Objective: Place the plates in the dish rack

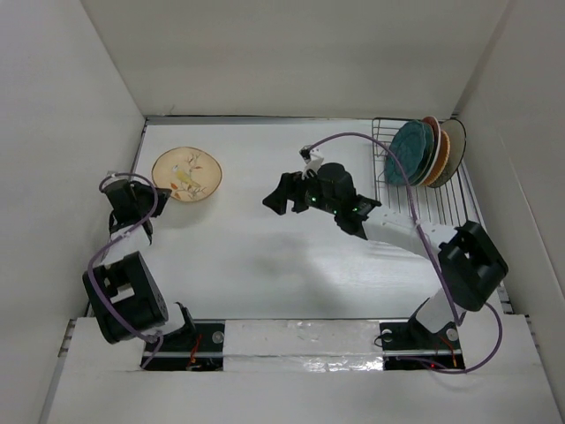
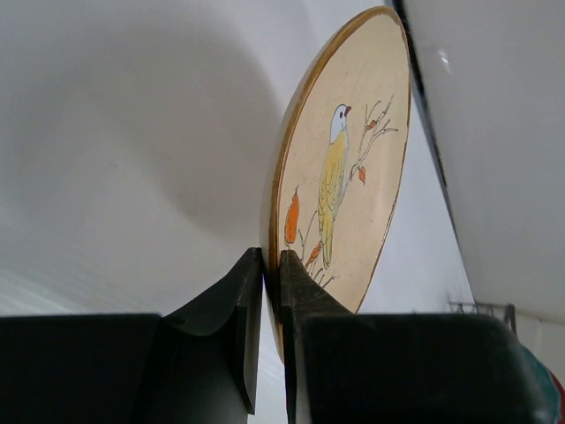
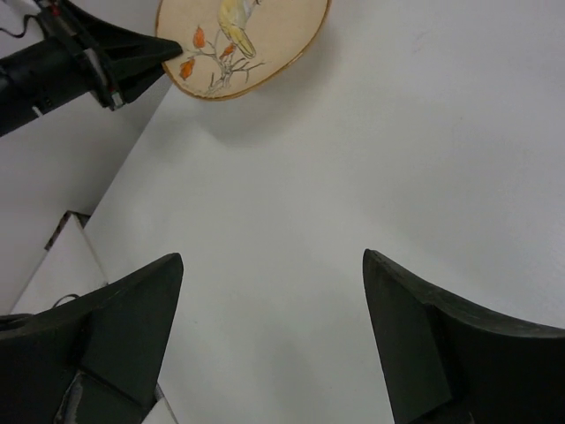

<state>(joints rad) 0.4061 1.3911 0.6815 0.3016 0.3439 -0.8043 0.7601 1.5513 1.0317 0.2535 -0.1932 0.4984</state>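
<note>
The tan floral plate point(image 1: 186, 174), painted with a bird, is at the back left of the table. My left gripper point(image 1: 152, 193) is shut on its near rim. In the left wrist view the fingers point(image 2: 272, 258) pinch the rim of the plate point(image 2: 353, 159). A shadow under it suggests it is held well above the table. My right gripper point(image 1: 278, 196) is open and empty over the middle of the table, pointing left; its view shows the plate point(image 3: 243, 44) and the left gripper point(image 3: 163, 49) far ahead. The black wire dish rack point(image 1: 415, 199) at the back right holds several upright plates, the teal one point(image 1: 406, 152) in front.
White walls close in the table on the left, back and right. The right arm point(image 1: 397, 231) stretches from its base at the near right across to the middle. A purple cable point(image 1: 388, 146) arcs over the rack's left side.
</note>
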